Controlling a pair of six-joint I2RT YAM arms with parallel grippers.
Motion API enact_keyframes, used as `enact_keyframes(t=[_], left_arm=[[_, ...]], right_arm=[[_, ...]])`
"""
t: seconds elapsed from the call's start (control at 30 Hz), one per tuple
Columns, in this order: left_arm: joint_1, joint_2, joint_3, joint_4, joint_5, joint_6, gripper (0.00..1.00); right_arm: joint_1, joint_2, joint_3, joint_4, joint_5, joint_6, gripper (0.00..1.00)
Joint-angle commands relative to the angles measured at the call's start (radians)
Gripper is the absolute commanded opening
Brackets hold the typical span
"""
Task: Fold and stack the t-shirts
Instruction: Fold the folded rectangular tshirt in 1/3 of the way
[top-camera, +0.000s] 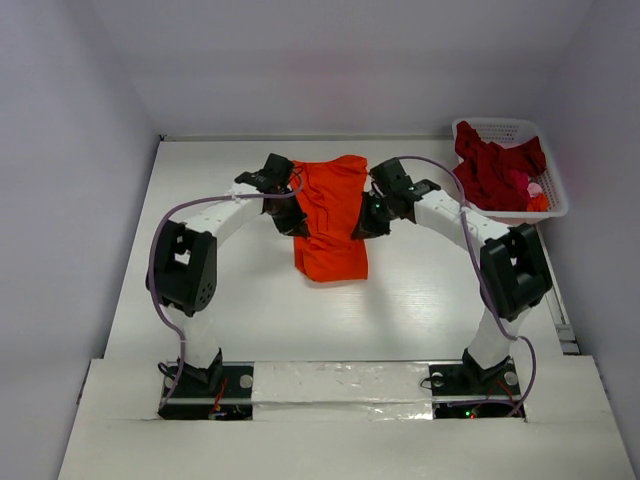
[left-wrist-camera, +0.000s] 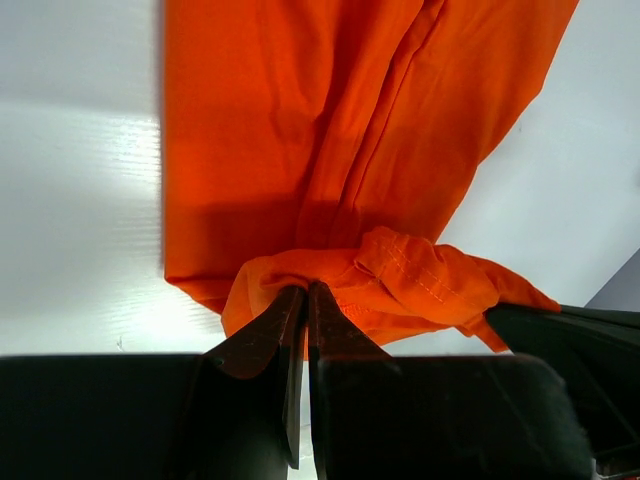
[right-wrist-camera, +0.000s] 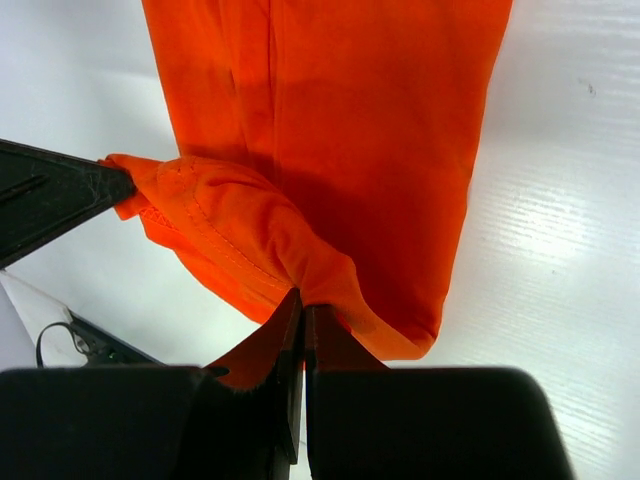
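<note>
We saw a plain bright orange t-shirt, we logged dark red t-shirts in a white lattice basket, white table, we noted a black left gripper, black right gripper, lilac cables

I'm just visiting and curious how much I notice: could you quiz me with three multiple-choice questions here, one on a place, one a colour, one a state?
1. Where on the table is the white basket? A far right corner; B near left corner; C between the arm bases.
2. What colour is the t-shirt between the arms? A dark red; B orange; C white.
3. How are the left jaws and right jaws? A wide open; B shut on the t-shirt; C out of view.
Answers: 1 A, the top view shows it there. 2 B, orange in every view. 3 B, each wrist view shows them pinching cloth.
</note>
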Motion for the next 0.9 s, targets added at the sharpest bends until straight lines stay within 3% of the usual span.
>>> enact_keyframes(t=[0.0, 0.87], left_arm=[[0.009, 0.01, 0.064, -0.03, -0.004, 0.025, 0.0], [0.028, 0.168, 0.205, -0.057, 0.004, 0.061, 0.0]], right_arm=[[-0.009, 0.019, 0.061, -0.008, -0.008, -0.031, 0.0], [-0.018, 0.133, 0.114, 0.004, -0.026, -0.06, 0.0]])
